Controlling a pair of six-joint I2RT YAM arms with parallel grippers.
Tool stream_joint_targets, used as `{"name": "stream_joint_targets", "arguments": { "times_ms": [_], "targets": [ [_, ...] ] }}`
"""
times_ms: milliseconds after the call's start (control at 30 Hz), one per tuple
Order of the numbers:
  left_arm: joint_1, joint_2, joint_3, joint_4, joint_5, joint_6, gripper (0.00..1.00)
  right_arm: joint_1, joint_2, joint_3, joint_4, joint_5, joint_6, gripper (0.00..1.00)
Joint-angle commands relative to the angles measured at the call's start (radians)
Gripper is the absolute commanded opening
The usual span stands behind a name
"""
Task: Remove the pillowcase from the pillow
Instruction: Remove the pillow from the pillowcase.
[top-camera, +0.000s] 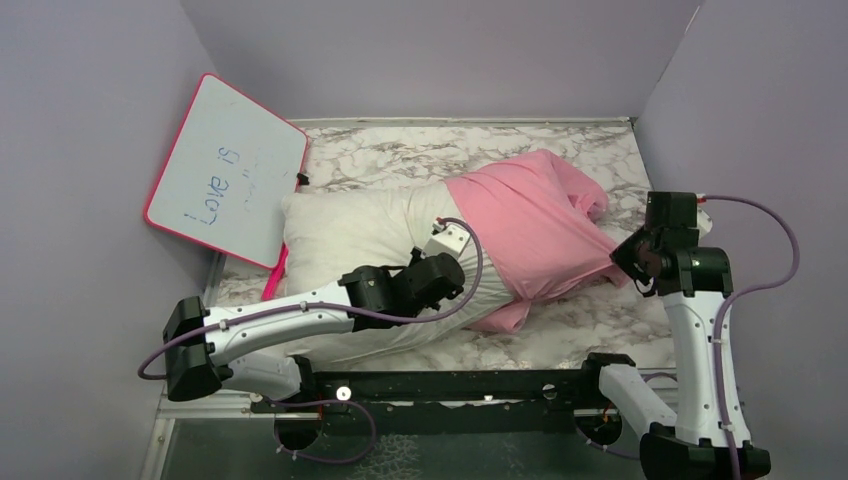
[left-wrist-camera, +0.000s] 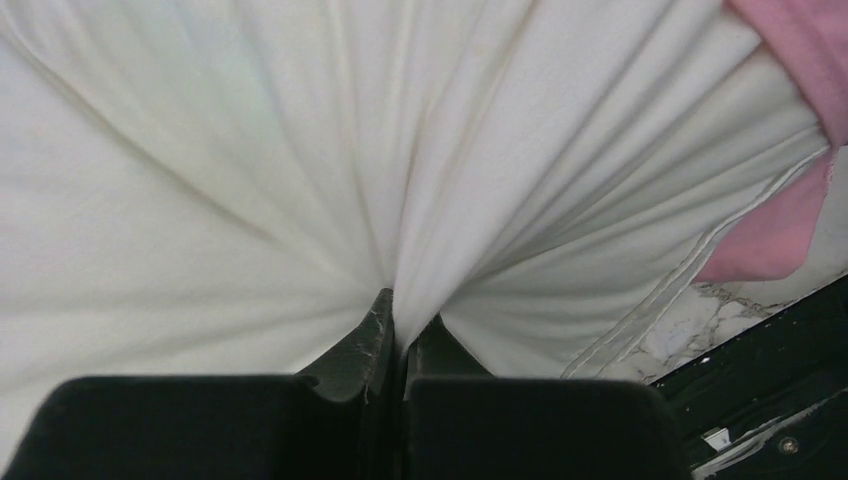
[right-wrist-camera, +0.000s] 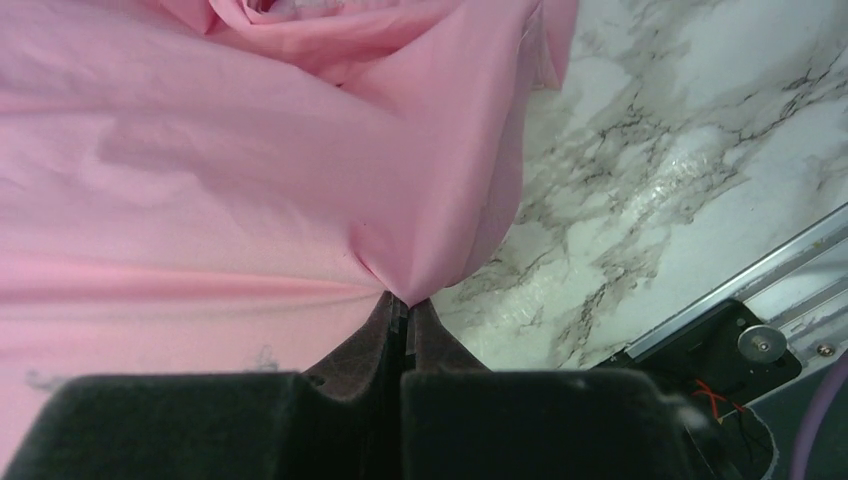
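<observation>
The pillowcase (top-camera: 535, 225) is covering only the three-o'clock end of the pillow (top-camera: 350, 230). The right gripper (right-wrist-camera: 405, 305) is pinching pink fabric between closed jaws, and the left gripper (left-wrist-camera: 398, 318) is clamping white pillow cloth. The peeling looks about midway. The next move probably calls for letting go with the right gripper and taking a new grip.

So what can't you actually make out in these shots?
Top view: how much of the pillow sits inside the pillowcase; the pink fabric covers it.
Top view: the second line on the whiteboard, under "Love is"; too faint and small.
Top view: the pillow's near edge; the left arm lies across it.
Wrist views: the tips of the left gripper and right gripper; pinched cloth buries them.
</observation>
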Motion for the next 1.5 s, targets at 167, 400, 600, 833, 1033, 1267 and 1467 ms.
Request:
{"name": "stream_joint_targets", "arguments": {
  "times_ms": [167, 400, 600, 833, 1033, 1267, 1467],
  "targets": [
    [0.013, -0.155, -0.094, -0.195, -0.071, -0.029, 0.00, -0.023, -0.037, 0.070, 0.157, 0.157, -0.160, 0.02],
    [0.012, -0.145, -0.093, -0.140, 0.038, 0.068, 0.00, -0.023, -0.102, 0.058, 0.238, -0.368, -0.301, 0.49],
    [0.012, -0.139, -0.077, -0.110, 0.185, 0.132, 0.00, -0.022, -0.041, 0.042, 0.370, -0.680, -0.296, 0.66],
    [0.011, -0.172, -0.079, -0.067, 0.333, 0.131, 0.00, -0.013, 0.162, -0.086, 0.552, -0.931, -0.253, 0.76],
    [0.011, -0.226, -0.073, -0.049, 0.304, 0.108, 0.03, 0.052, 0.298, -0.119, 0.523, -0.897, -0.343, 0.55],
    [0.040, -0.247, 0.062, -0.016, 0.086, 0.093, 0.99, 0.056, 0.209, -0.416, 0.623, -0.831, -0.255, 0.17],
    [0.375, -0.098, 0.250, 0.036, 0.361, 0.231, 0.99, 0.055, 0.140, -0.555, 0.685, -0.872, -0.202, 0.17]
  ]
}}
